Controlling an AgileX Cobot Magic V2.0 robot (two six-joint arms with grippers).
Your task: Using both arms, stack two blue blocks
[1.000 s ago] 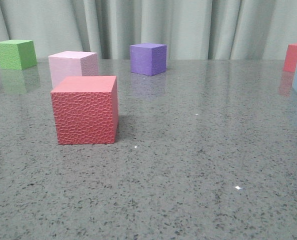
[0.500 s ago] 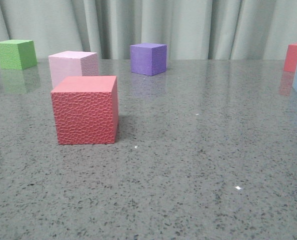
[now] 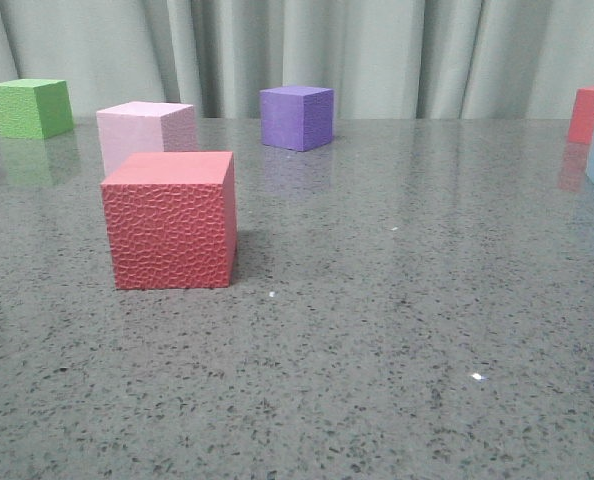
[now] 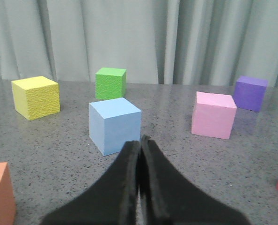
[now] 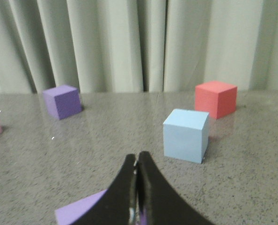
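Blue blocks (image 4: 114,125) (image 5: 186,135) apart, each before a pressed-together gripper (image 4: 140,143) (image 5: 135,160), wrist views only.

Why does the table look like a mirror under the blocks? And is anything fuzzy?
Front view: the glossy table faintly mirrors the green block and purple block. Left wrist view: the shut left claw looks soft, too close. Right wrist view: the right claw blurs too; the blue block stays clearer.
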